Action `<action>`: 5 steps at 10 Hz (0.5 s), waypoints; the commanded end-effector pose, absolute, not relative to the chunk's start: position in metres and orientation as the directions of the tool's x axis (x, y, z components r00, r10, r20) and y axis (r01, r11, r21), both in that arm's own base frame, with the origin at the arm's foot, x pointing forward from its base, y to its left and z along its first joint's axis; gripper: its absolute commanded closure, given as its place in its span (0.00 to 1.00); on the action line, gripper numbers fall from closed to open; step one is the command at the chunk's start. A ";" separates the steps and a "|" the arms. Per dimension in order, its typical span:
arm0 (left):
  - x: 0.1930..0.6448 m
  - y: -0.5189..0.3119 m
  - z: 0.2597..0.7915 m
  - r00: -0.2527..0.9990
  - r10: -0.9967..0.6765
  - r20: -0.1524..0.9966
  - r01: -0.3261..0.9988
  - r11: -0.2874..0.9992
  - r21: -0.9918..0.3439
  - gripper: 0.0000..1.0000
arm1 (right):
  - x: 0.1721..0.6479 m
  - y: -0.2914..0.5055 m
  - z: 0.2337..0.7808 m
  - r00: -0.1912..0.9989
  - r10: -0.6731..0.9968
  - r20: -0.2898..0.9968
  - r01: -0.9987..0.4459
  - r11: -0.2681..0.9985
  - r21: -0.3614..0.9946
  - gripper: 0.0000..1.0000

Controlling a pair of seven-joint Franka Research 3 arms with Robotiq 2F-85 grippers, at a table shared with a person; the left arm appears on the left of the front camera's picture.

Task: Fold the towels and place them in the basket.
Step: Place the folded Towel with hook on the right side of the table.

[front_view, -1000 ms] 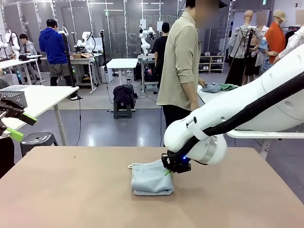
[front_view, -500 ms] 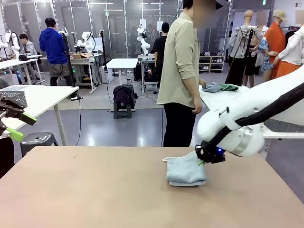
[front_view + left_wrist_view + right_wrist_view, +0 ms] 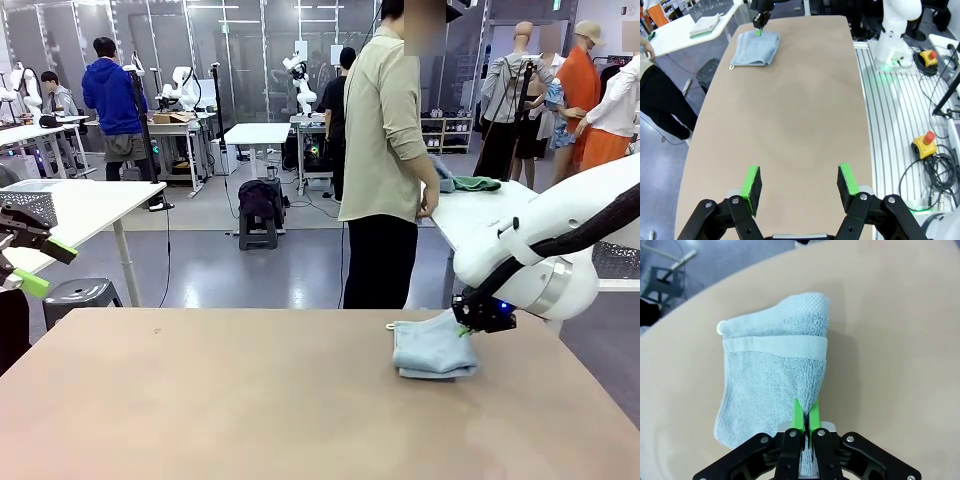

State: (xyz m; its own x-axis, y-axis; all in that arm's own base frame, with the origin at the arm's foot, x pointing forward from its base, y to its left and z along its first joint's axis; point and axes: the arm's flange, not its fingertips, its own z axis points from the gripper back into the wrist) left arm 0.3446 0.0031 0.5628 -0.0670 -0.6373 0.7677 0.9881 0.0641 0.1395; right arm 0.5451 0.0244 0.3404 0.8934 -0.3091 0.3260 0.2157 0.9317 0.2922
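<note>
Folded towel (image 3: 433, 352) flat on the table (image 3: 200, 400), toward its right side; one edge pinched in the right claw (image 3: 465, 329), clamped tight on it. Left claw (image 3: 799, 182) well apart, over the table's opposite end, jaws spread, holding nothing.

Black, green-padded right gripper (image 3: 470, 325) is clamped low on a light blue-grey terry towel (image 3: 430, 352); left gripper (image 3: 800, 182) hangs wide apart.

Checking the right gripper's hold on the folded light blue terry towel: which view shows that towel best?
The right wrist view: the folded light blue terry towel sits close and central, its edge pinched in the shut right gripper. The front view shows it side-on; the left wrist view, small and far off.
</note>
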 end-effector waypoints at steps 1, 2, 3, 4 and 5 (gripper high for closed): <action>0.345 0.003 0.564 -0.093 -0.615 0.783 0.987 0.047 0.154 0.23 | 0.567 0.010 0.336 0.893 -0.296 0.339 0.207 0.939 0.275 0.95; 0.345 0.003 0.564 -0.093 -0.615 0.783 0.987 0.047 0.154 0.23 | 0.571 0.005 0.336 0.890 -0.295 0.346 0.208 0.941 0.266 0.95; 0.345 0.003 0.564 -0.093 -0.615 0.783 0.987 0.047 0.154 0.23 | 0.573 0.000 0.335 0.888 -0.299 0.349 0.216 0.942 0.257 0.95; 0.345 0.003 0.564 -0.093 -0.615 0.783 0.987 0.047 0.154 0.23 | 0.575 -0.004 0.335 0.890 -0.297 0.347 0.218 0.944 0.249 0.95; 0.345 0.003 0.564 -0.093 -0.615 0.783 0.987 0.047 0.154 0.23 | 0.576 -0.007 0.337 0.889 -0.303 0.343 0.229 0.944 0.239 0.95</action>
